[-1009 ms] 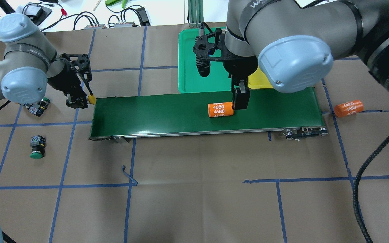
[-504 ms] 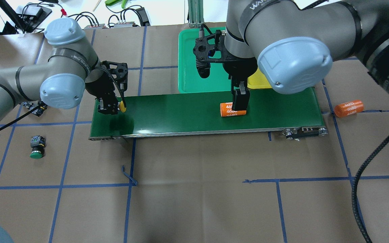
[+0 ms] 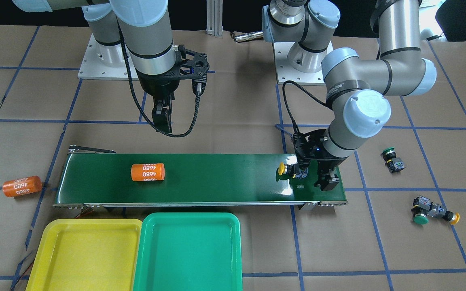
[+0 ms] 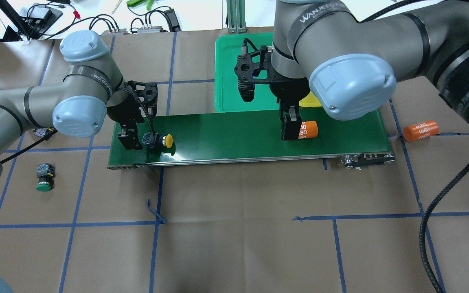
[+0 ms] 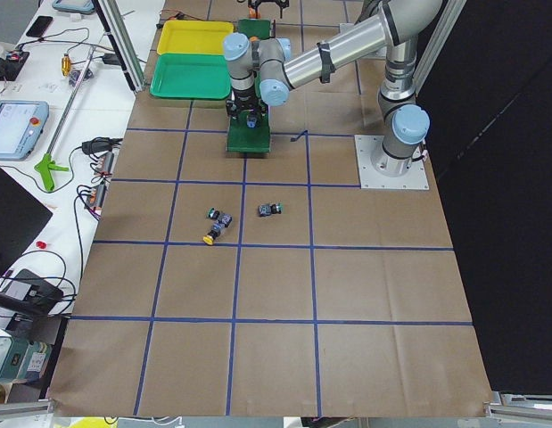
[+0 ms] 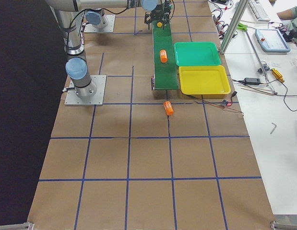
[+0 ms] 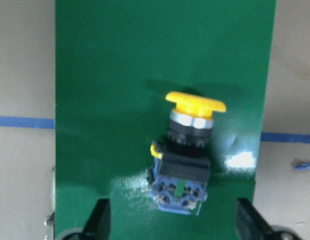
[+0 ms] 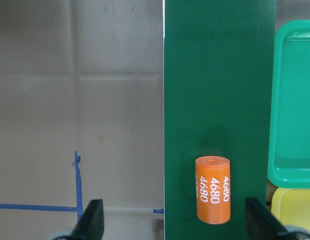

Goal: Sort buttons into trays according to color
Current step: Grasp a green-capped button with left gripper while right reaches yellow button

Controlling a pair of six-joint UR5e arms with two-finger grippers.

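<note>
A yellow-capped button (image 4: 159,141) lies on its side on the left end of the dark-green belt (image 4: 226,138), cap pointing along the belt. My left gripper (image 4: 130,140) hovers low just behind it. The left wrist view shows the button (image 7: 187,155) free between wide-apart fingertips, so the gripper is open. My right gripper (image 4: 290,127) hangs open and empty above the belt's right part. The yellow tray (image 3: 85,254) and green tray (image 3: 188,250) are empty. A green button (image 4: 44,179) lies on the table, and several more buttons (image 3: 421,214) lie past the belt's left end.
An orange "4680" cylinder (image 4: 308,129) lies on the belt under my right gripper and also shows in the right wrist view (image 8: 213,195). A second cylinder (image 4: 420,130) lies on the paper off the belt's right end. Cables and boxes line the far table edge.
My left gripper carried the yellow button over the belt's left end, came down and opened; the button now lies on the belt. The orange cylinder moved right along the belt.
</note>
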